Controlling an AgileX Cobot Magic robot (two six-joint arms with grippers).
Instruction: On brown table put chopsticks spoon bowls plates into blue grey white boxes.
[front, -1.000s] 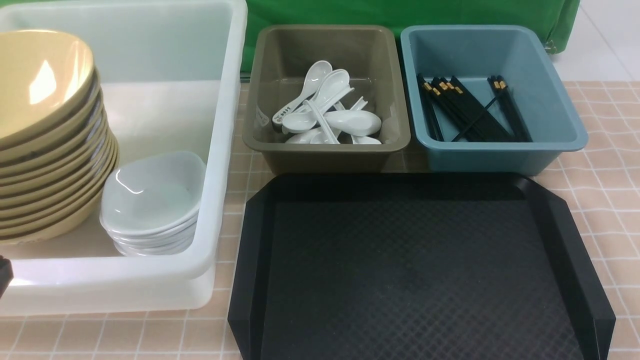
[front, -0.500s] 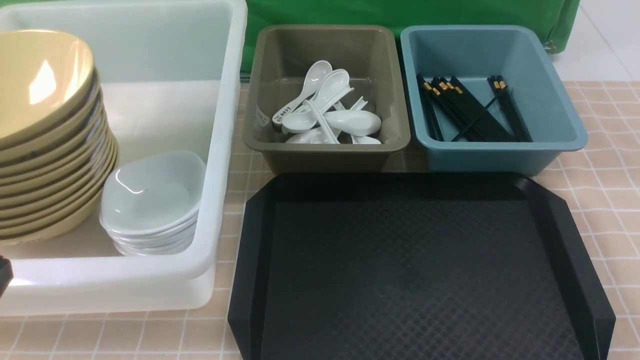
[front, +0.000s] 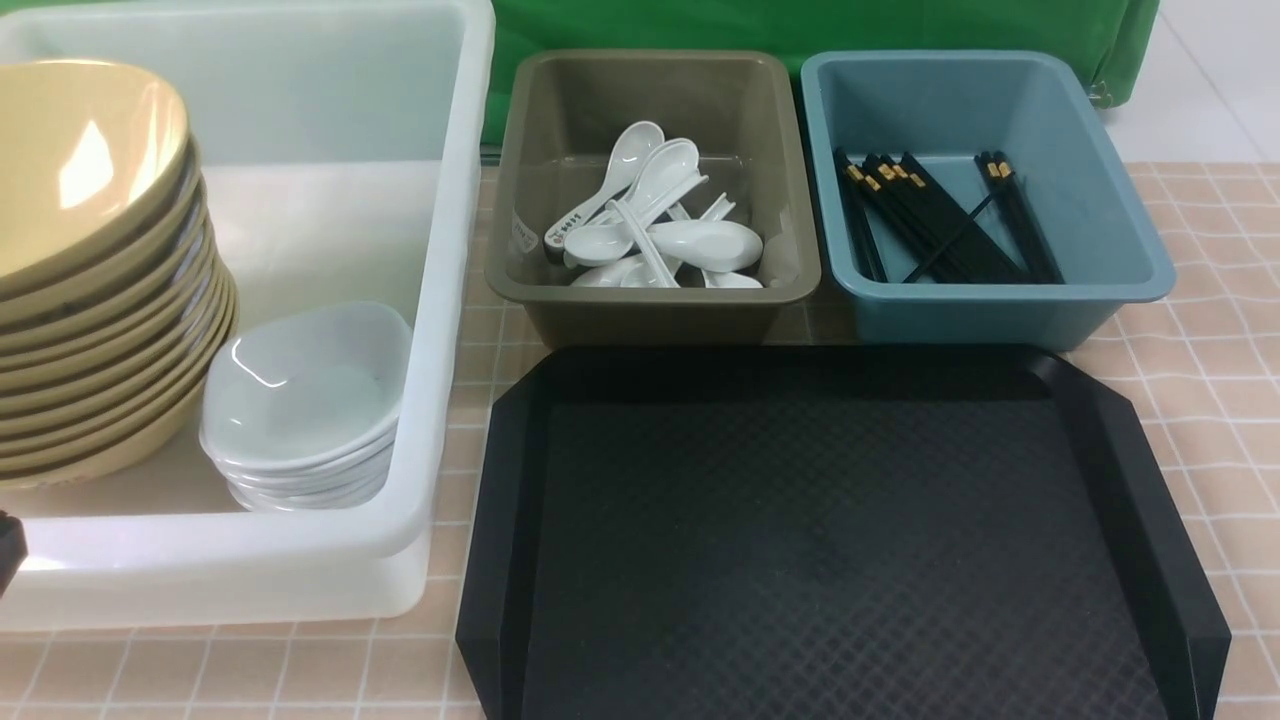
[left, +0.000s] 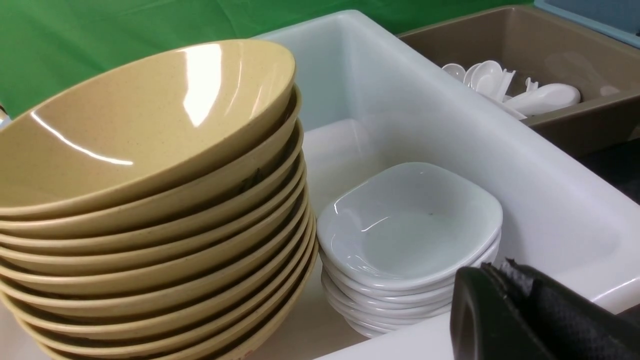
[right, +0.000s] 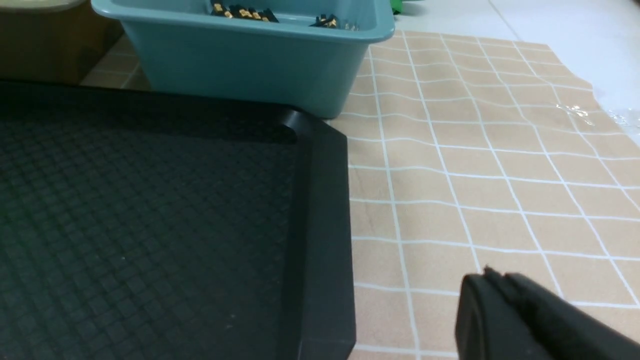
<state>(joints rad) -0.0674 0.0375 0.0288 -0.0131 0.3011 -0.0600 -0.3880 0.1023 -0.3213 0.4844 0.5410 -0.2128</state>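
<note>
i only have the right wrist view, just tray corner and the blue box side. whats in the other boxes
Observer: The grey-brown box holds a pile of white spoons.
Operator: and the white one
Observer: The white box holds a tall stack of tan bowls with a shorter stack of white dishes beside it.
Operator: anything left on the tray
Observer: Nothing shows on the black tray in the front view.
Operator: how are the chopsticks lying
Observer: The black chopsticks lie loosely crossed on the blue box floor.
</note>
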